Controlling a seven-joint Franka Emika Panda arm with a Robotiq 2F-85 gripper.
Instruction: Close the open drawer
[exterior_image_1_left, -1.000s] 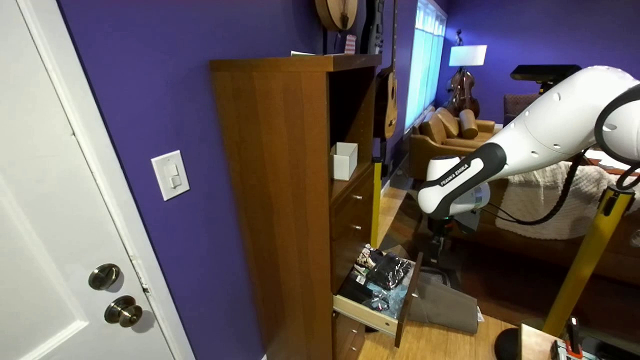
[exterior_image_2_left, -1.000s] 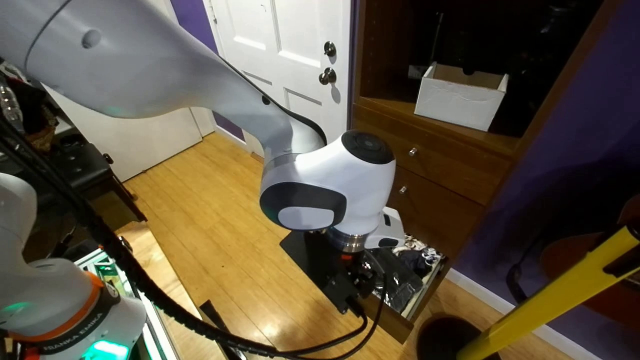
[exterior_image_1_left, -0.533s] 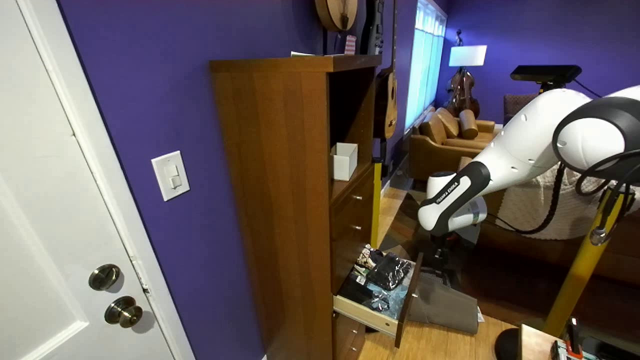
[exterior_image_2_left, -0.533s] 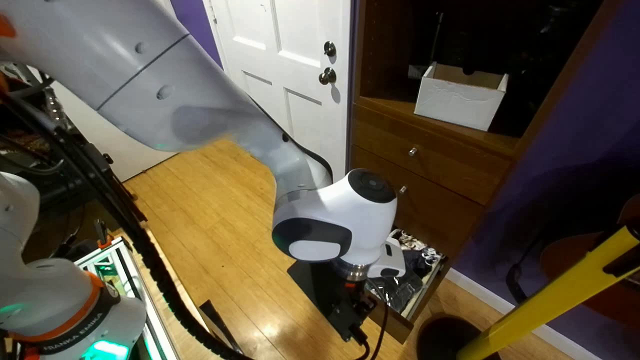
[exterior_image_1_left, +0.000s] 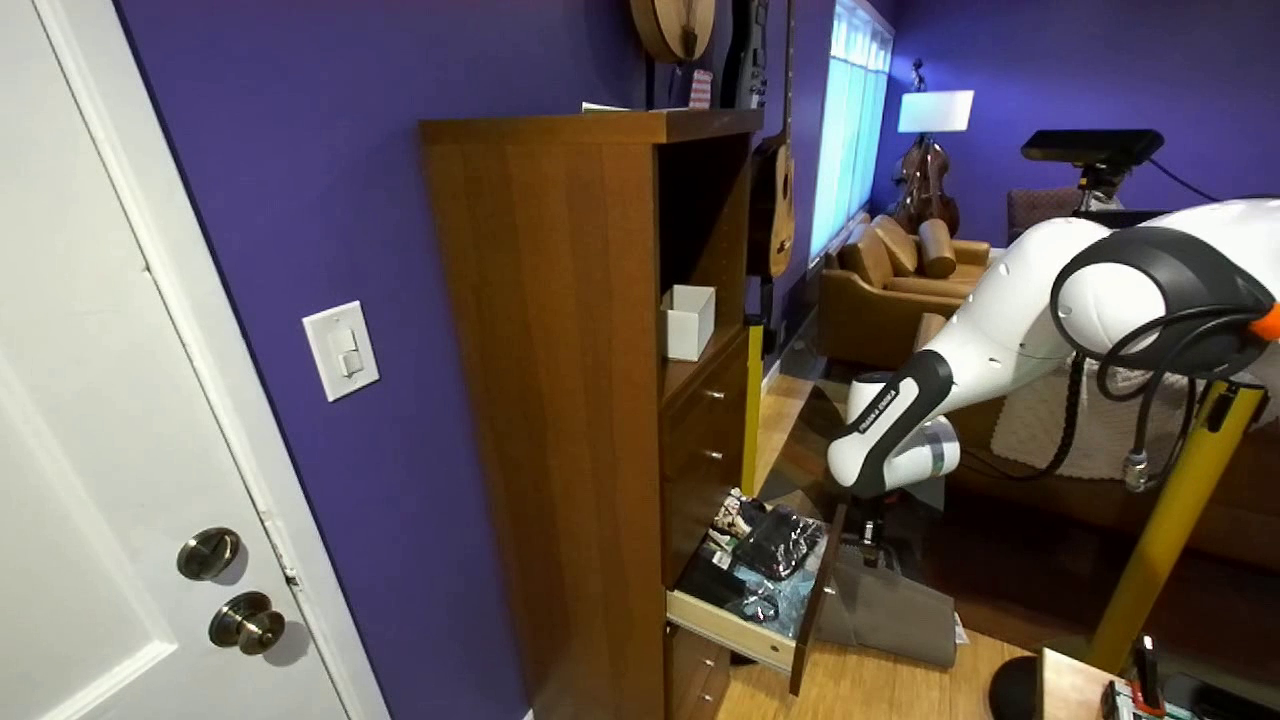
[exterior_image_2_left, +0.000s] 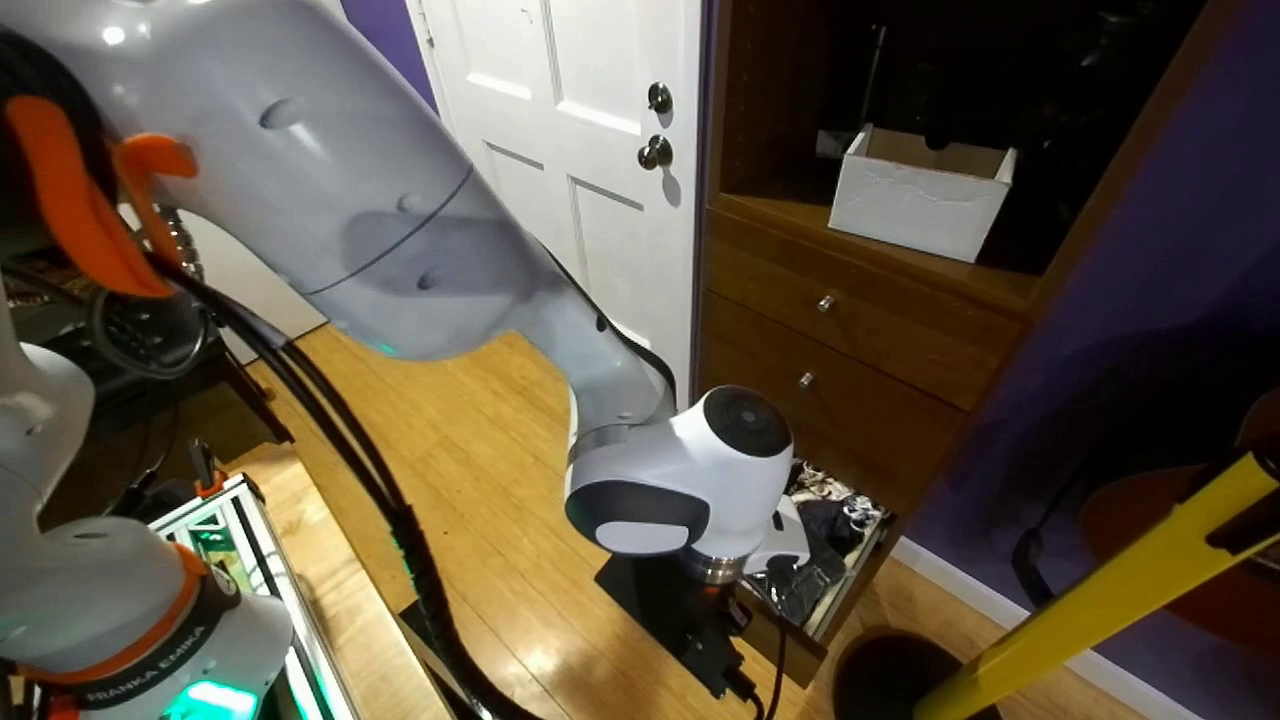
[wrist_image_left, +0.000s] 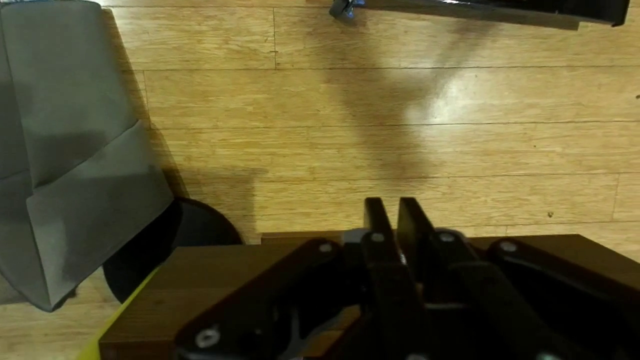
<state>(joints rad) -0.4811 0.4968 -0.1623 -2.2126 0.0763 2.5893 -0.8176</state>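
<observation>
One open drawer (exterior_image_1_left: 730, 630), and your hand (wrist_image_left: 390, 203) hangs just beside its front panel (exterior_image_1_left: 817, 600)! Your fingers (wrist_image_left: 408, 212) are drawn almost together, only a slim gap at the tips, and you grip nothing; whether you touch that panel, I can't tell from here. Run the count: two closed drawers (exterior_image_2_left: 870, 315) higher than your hand, one knob (exterior_image_2_left: 825, 304) on each, then one white box (exterior_image_2_left: 915, 205) on the shelf (exterior_image_2_left: 790, 208) above those. Two yellow poles (exterior_image_1_left: 1168, 530) show in an exterior view, both apart from your hand. And lower than your hand, in the wrist view, one folded grey piece (wrist_image_left: 75, 120) lies off left on the wooden floor (wrist_image_left: 300, 95).
</observation>
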